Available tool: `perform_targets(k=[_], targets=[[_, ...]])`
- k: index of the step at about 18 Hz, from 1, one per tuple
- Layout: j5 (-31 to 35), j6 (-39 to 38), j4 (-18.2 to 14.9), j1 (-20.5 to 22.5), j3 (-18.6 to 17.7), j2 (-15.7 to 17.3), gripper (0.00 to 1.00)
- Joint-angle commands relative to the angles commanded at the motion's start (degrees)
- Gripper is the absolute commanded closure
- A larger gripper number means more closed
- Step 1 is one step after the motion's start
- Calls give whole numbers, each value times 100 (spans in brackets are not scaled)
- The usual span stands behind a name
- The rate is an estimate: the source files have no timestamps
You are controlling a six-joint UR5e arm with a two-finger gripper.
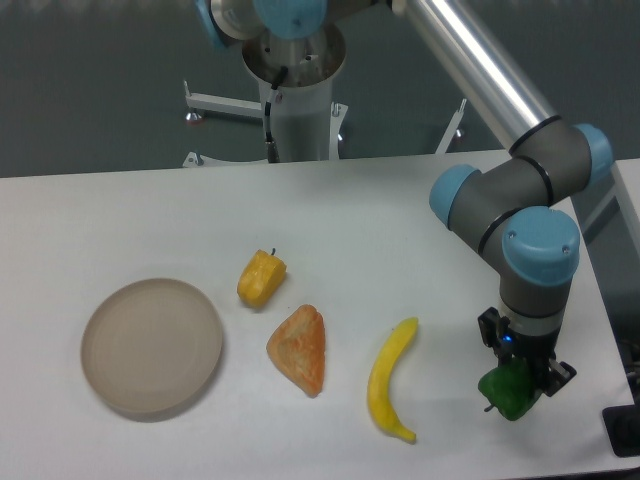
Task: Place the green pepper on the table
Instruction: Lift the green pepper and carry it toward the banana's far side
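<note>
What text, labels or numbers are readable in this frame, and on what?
None readable.
Arm: no legible marking or brand.
Hand, shut on the green pepper: only a small blue light, no text.
Plate, yellow pepper, banana, table: plain, no labels.

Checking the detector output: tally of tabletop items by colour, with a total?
Yellow: 2, yellow pepper and banana
Green: 1, green pepper, in the gripper
Orange: 1, wedge-shaped orange item
Beige: 1, round plate
Total: 5
</note>
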Motion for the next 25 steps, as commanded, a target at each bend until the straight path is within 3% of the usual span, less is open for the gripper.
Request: perform_targets(k=[8,16,25], targets=[[-114,289,-140,325,-1089,852,72],[-562,1221,-62,905,-2689,1775,72],[-870,1248,-53,1152,-3902,2172,72]])
